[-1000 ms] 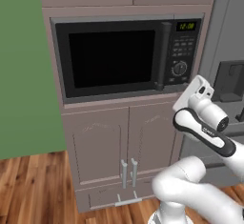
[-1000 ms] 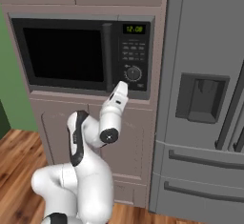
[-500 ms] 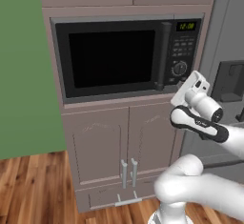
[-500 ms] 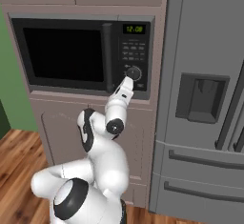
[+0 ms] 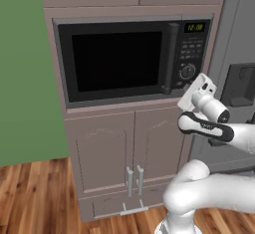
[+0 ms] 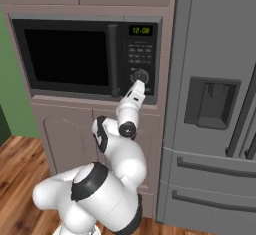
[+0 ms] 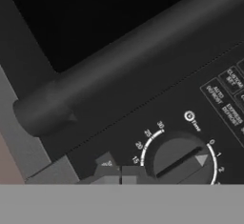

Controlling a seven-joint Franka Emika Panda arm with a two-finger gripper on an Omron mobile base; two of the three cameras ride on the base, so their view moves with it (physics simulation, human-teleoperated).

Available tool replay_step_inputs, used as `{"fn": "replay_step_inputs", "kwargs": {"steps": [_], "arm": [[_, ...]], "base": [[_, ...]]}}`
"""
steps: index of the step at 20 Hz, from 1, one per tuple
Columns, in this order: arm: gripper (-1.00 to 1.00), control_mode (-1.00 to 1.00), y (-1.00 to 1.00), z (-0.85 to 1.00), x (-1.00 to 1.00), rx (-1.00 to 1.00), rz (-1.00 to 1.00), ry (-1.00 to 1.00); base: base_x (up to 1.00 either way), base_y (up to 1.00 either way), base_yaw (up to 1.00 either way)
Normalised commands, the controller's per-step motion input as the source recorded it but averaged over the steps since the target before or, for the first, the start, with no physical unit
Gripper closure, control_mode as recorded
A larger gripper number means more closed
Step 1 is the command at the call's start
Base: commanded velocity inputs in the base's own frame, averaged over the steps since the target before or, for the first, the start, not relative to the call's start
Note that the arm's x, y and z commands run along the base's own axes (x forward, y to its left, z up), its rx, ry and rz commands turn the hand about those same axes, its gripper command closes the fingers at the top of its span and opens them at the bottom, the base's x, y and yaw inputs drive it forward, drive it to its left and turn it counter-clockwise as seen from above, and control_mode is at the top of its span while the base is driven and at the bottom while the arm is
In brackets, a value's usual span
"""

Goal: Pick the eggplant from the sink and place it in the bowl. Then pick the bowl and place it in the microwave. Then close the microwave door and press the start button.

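With the microwave door (image 5: 117,61) shut flush in the taupe cabinetry, the gripper (image 6: 139,85) sits fingers pressed together, pinching nothing, right at the button panel (image 6: 140,54) just below the dial (image 7: 183,160). Bar handle (image 7: 128,58) runs diagonally across the hand view, beside the dial. Green display (image 5: 194,27) is lit on the microwave (image 5: 132,58). Grey fridge (image 6: 215,104) stands to the right.

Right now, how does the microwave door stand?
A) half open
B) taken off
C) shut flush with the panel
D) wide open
C: the microwave door sits flush in its frame, its bar handle next to the button panel, with the hand up near the dial.
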Motion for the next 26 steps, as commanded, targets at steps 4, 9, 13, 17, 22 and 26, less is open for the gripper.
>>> {"fn": "replay_step_inputs", "kwargs": {"steps": [4,9,13,17,22,26], "arm": [[1.0,-1.0,0.0,-0.02,0.28,0.0,0.0,0.01],[1.0,-1.0,0.0,-0.14,0.32,0.0,0.0,0.02],[1.0,-1.0,0.0,-0.16,0.38,0.0,0.0,0.04],[1.0,-1.0,0.0,-0.14,0.36,0.0,0.01,0.03],[1.0,-1.0,0.0,-0.11,0.36,0.0,0.01,0.03],[1.0,-1.0,-0.04,-0.07,0.3,0.0,0.01,0.02]], "base": [[0.0,0.0,0.0],[0.0,0.0,0.0],[0.0,0.0,0.0],[0.0,0.0,0.0],[0.0,0.0,0.0],[0.0,0.0,0.0]]}}
